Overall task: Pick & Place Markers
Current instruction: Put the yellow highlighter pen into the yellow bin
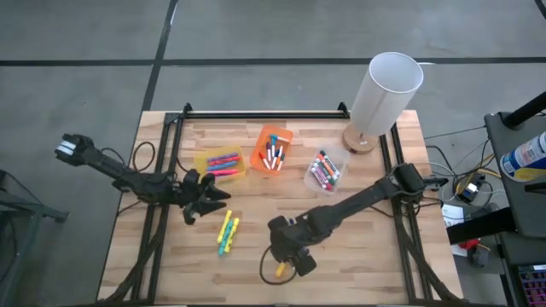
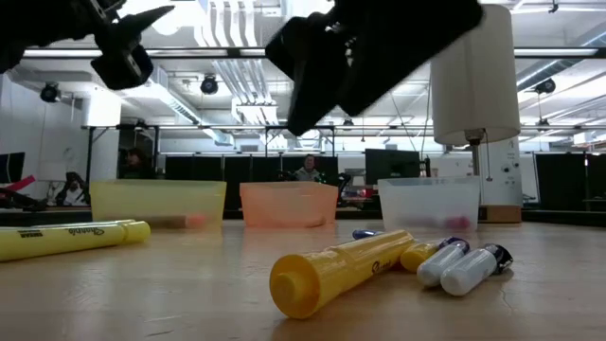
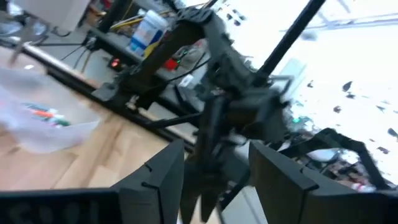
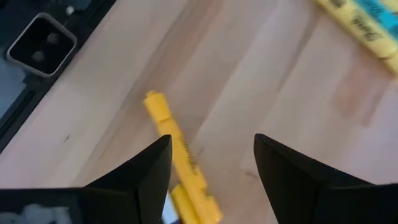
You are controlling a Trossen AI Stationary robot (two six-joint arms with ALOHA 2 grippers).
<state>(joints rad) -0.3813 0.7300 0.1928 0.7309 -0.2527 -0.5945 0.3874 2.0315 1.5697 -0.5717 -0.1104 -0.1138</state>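
Observation:
A yellow marker (image 4: 178, 158) lies flat on the wooden table (image 1: 367, 247) near its front edge, and the high view shows this marker (image 1: 280, 270) too. My right gripper (image 4: 211, 177) hangs open just above it, slanting down, with the marker below the gap beside one finger. Two pale markers (image 2: 464, 266) lie next to the yellow one. Three yellow and green markers (image 1: 228, 232) rest further left. My left gripper (image 1: 213, 201) stands open and empty above the table's left middle. Other markers fill three bins.
At the back stand a yellow bin (image 1: 220, 162), an orange bin (image 1: 271, 147) and a clear bin (image 1: 326, 170), each holding markers. A white lamp (image 1: 384, 94) on a round wooden base stands at the far right corner. Black rails (image 1: 162, 213) run along the table's sides.

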